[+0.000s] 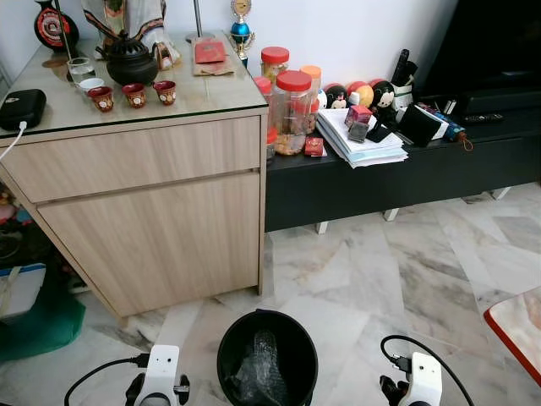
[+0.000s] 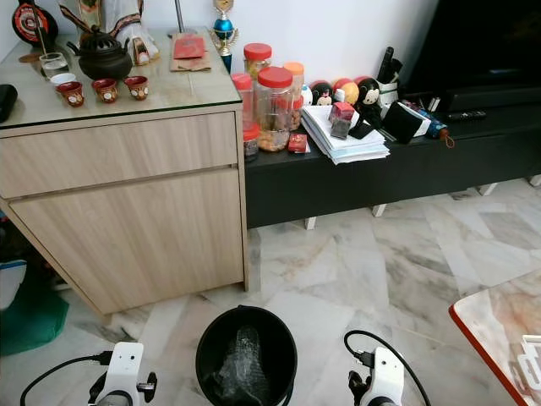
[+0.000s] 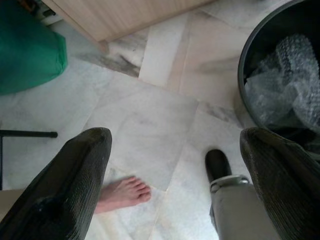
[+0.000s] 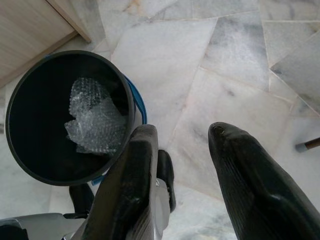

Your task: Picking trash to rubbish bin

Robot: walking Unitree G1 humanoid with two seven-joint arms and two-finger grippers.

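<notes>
A black rubbish bin (image 1: 267,355) stood on the marble floor (image 1: 380,271) between the robot's two arms, with crumpled bubble wrap (image 4: 95,120) lying inside it. The left claw (image 3: 175,185) hung with fingers spread wide and empty beside the bin. The right claw (image 4: 182,165) was also parted, holding nothing.

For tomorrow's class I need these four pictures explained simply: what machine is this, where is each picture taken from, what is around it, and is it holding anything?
This is a walking humanoid robot. Two pictures come from cameras in its head, looking down; two come from cameras on its wrists, looking along black fingers. On the marble floor before it stands a black bin with bubble wrap inside. Behind are a wooden cabinet bearing a teapot and a low black bench with jars and papers. The left gripper and right gripper are open, holding nothing. A person's bare foot shows nearby.
</notes>
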